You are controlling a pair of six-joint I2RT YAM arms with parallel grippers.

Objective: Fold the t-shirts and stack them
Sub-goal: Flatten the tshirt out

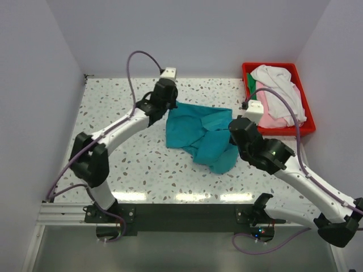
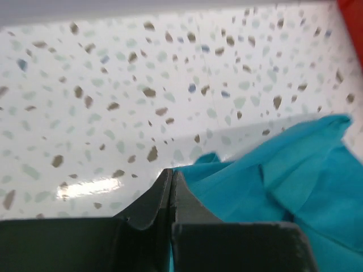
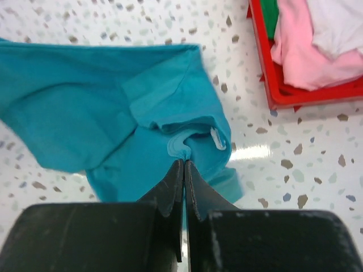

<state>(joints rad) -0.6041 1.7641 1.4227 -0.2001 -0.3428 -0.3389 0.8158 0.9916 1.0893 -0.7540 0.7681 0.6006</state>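
On the left, the left pincer (image 1: pixel 168 111) reaches out over the speckled table (image 1: pixel 125 164) to the far left edge of the teal t-shirt (image 1: pixel 198 133). In its wrist view the two fingers are pressed together with the cloth's edge right at their tips, and a sliver of teal shows in the gap between them, so it is pinching the hem. The teal t-shirt hangs rumpled and partly doubled over above the middle of the table, between the two arms. At its right side the right pincer (image 3: pixel 184 164) is pressed together on the pale ribbed collar. A small white label lies just beside the tips, and again teal shows between the fingers. Further right, at the table's far right corner, stands the red bin (image 1: pixel 272 66), well apart from the teal cloth. It holds a white t-shirt (image 1: pixel 278 79) heaped on top, a pink t-shirt (image 1: pixel 272 113) beneath it and a dark green t-shirt (image 1: pixel 251 85) tucked along the left wall.
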